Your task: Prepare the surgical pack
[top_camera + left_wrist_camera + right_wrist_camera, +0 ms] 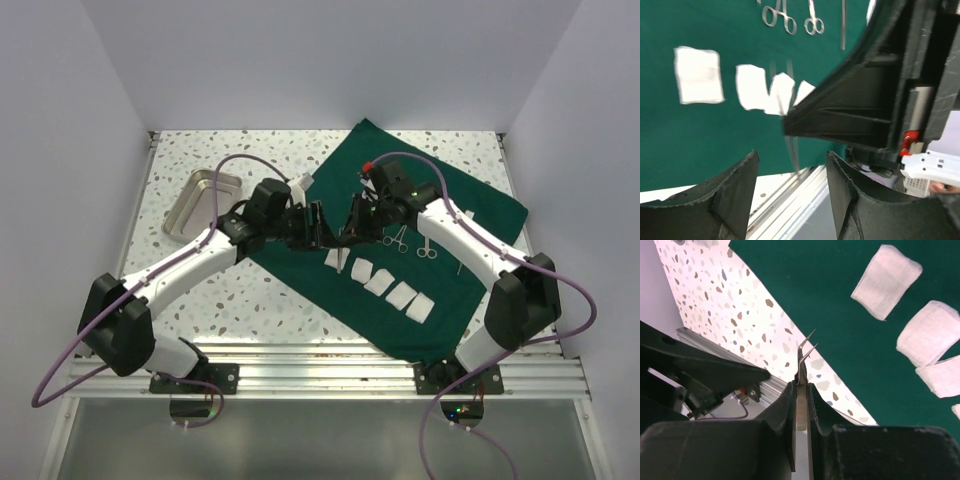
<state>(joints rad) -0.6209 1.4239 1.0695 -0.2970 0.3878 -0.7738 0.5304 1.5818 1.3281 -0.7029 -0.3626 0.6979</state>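
1. Surface point(200, 290): speckled, carries everything.
2. Surgical pack point(450, 320): dark green drape, spread flat and set cornerwise. One corner points at the far wall and one sits near the right arm's base. It's directly under both pincers, so neither arm has to travel to reach it.
3. Metal tray point(178, 205): far left, off the drape, well apart from the action.
4. Right pincer point(352, 225): clamped on the tweezers point(802, 357), with curved tips sticking out past the jaws. Their long axis runs along the fingers and tilts down over the drape's left edge.
5. Left pincer point(792, 157): jaws apart, nothing between them that I can see. It faces the right pincer nose to nose, just beside it. In its own wrist view the tweezers show only as a blurred thin line ahead of the gap.
6. Gauze squares point(382, 283): diagonal row on the drape, running from below the pincers toward the near right.
7. Clamps point(412, 243): on the drape beside the right arm, untouched.
8. Key relation (judgement): the tweezers line up roughly with the left jaw gap, so this looks like a hand-over. The left pincer needs a short advance, then closes across the shank.
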